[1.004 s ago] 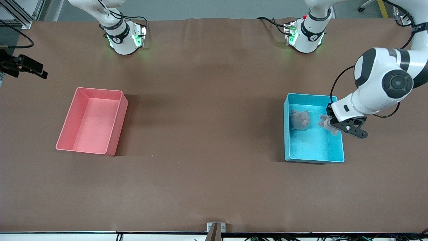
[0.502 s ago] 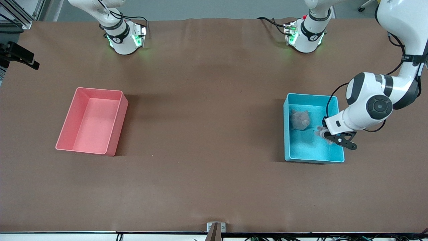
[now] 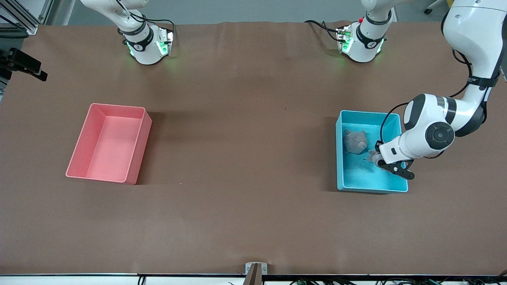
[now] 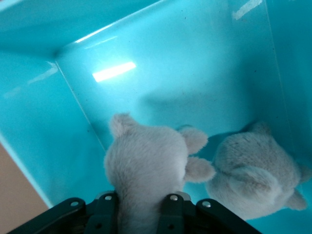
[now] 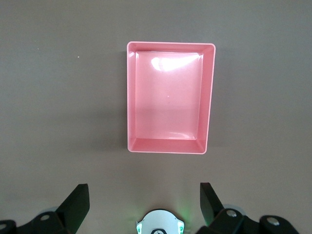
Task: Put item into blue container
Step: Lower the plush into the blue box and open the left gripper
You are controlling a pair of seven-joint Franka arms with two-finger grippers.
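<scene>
Toward the left arm's end of the bench, the left gripper hangs low inside the blue container, fingers clamped on a grey plush toy that sticks out past the fingertips over the bin floor. A second grey plush toy lies on that floor just beside the held one. Count: two plush toys, one blue container, one pink bin. Right gripper waits high over the pink bin, fingers spread wide, holding nothing.
</scene>
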